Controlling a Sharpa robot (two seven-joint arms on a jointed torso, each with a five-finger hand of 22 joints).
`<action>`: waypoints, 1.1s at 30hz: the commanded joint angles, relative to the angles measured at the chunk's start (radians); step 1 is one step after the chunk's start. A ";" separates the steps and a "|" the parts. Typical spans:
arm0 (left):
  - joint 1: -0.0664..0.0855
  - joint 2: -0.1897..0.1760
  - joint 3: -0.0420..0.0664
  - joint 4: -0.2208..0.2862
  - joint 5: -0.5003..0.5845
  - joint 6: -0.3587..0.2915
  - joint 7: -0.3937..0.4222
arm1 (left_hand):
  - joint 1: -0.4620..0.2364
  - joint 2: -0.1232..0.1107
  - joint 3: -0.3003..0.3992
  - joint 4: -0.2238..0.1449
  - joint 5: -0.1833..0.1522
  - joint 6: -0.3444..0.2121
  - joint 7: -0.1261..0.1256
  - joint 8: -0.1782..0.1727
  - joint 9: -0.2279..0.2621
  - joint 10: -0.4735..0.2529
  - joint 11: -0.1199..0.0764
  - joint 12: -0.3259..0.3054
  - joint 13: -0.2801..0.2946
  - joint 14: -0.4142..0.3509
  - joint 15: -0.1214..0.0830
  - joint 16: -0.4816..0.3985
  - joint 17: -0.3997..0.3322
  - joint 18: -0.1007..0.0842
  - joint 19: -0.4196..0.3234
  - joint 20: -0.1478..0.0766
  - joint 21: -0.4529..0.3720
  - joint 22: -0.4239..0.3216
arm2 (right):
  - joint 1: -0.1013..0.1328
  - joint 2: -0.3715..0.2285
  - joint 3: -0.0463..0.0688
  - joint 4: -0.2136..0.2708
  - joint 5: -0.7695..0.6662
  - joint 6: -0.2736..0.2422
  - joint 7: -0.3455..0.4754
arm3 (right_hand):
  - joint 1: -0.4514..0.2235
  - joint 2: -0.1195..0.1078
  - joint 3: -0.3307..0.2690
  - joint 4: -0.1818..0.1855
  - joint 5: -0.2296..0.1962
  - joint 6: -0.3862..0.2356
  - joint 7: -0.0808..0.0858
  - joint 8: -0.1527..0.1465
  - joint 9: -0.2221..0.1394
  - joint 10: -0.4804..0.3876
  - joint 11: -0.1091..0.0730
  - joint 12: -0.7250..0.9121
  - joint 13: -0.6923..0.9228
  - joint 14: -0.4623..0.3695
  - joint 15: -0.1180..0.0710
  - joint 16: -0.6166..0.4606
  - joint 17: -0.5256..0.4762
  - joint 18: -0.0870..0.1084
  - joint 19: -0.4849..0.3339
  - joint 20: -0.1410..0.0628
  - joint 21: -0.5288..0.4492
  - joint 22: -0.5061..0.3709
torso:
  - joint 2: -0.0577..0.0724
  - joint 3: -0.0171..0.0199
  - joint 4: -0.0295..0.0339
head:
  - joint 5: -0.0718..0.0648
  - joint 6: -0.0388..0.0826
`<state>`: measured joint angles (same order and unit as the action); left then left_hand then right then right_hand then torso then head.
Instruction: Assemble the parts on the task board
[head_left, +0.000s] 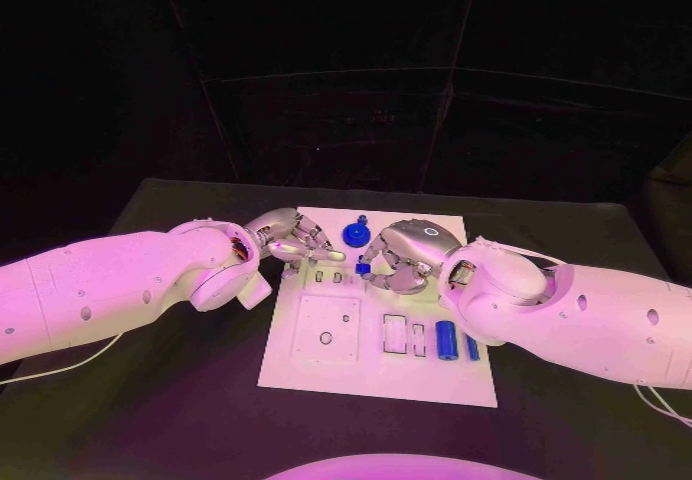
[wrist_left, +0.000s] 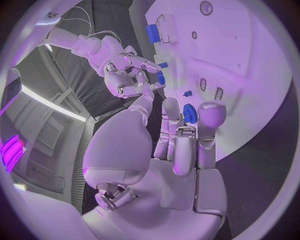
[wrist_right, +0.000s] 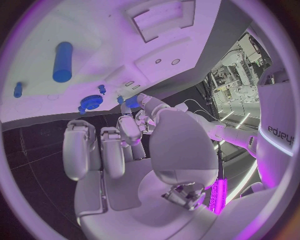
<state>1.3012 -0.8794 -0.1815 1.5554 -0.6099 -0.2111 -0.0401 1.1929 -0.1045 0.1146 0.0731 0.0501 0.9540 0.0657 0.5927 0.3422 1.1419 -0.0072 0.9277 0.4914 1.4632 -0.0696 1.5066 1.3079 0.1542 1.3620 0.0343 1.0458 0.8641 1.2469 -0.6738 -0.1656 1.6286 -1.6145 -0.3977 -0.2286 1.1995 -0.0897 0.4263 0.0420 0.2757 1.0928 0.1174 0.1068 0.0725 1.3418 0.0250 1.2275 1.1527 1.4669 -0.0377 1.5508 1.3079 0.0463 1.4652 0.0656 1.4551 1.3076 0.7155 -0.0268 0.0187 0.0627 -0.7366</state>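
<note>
Both hands meet over the far end of the white task board (head_left: 378, 340).
The silver right hand (head_left: 397, 262) pinches a small blue part (head_left: 362, 268); the silver left hand (head_left: 296, 245) has loosely curled, empty fingers; the head and right wrist views reveal the blue gear (wrist_right: 91, 103) clearly.

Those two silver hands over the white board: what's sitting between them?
In the head view, a blue gear-like part stands on the task board between the left hand and right hand.

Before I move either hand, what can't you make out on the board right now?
- Head view: the task board under the left hand.
- Left wrist view: the blue gear, partly behind fingers.
- Right wrist view: small blue peg, too small to identify.
</note>
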 joint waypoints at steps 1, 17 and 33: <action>0.001 0.004 0.001 0.001 -0.034 0.023 -0.041 | 0.013 0.001 -0.002 -0.004 0.000 -0.004 -0.004 0.007 0.002 -0.002 -0.005 0.006 0.001 0.081 -0.007 0.006 0.158 -0.021 0.005 -0.003 0.005 0.002 | 0.002 0.000 0.001 0.007 -0.012 -0.017 -0.009 | 0.000 -0.002 0.000 0.005 0.003 0.015 -0.007 0.006 0.001 0.006 0.000 0.004 0.001 0.097 -0.008 0.003 0.235 0.003 0.016 -0.005 0.005 0.025 | 0.000 0.0004 0.0012 | 0.000 -0.003; 0.001 0.024 0.001 -0.002 -0.044 0.031 -0.067 | 0.018 0.004 -0.004 -0.005 0.000 -0.005 -0.005 0.011 0.006 -0.003 -0.005 0.009 0.003 0.083 -0.007 0.010 0.165 -0.022 0.007 -0.003 0.013 0.012 | 0.002 0.013 0.001 0.020 -0.025 -0.026 -0.014 | 0.001 -0.005 -0.001 0.004 0.003 0.016 -0.008 0.006 0.001 0.008 0.000 0.006 0.003 0.098 -0.008 0.003 0.236 0.003 0.016 -0.006 0.005 0.025 | 0.000 -0.0001 0.0003 | -0.002 -0.007; 0.001 0.029 0.001 -0.003 -0.044 0.033 -0.076 | 0.024 0.008 -0.008 -0.007 0.000 -0.005 -0.007 0.021 0.015 -0.001 -0.008 0.015 0.005 0.085 -0.009 0.013 0.170 -0.024 0.008 -0.005 0.022 0.022 | 0.002 0.019 0.001 0.024 -0.032 -0.042 -0.017 | 0.003 -0.005 -0.001 0.003 0.003 0.018 -0.009 0.008 0.002 0.010 -0.001 0.009 0.007 0.098 -0.009 0.004 0.236 0.002 0.017 -0.006 0.005 0.026 | -0.002 -0.0003 0.0007 | -0.001 -0.012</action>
<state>1.3010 -0.8516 -0.1812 1.5520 -0.6477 -0.1883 -0.1063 1.2109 -0.0943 0.1093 0.0677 0.0501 0.9503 0.0621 0.6093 0.3563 1.1418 -0.0071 0.9371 0.4959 1.4668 -0.0730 1.5143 1.3077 0.1388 1.3652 0.0312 1.0615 0.8852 1.2468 -0.6558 -0.1654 1.6486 -1.6355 -0.4155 -0.2427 1.1907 -0.0987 0.4260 0.0417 0.2745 1.1002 0.1138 0.1081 0.0722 1.3438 0.0229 1.2321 1.1580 1.4668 -0.0376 1.5507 1.3075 0.0463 1.4653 0.0657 1.4551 1.3074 0.7144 -0.0269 0.0197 0.0613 -0.7485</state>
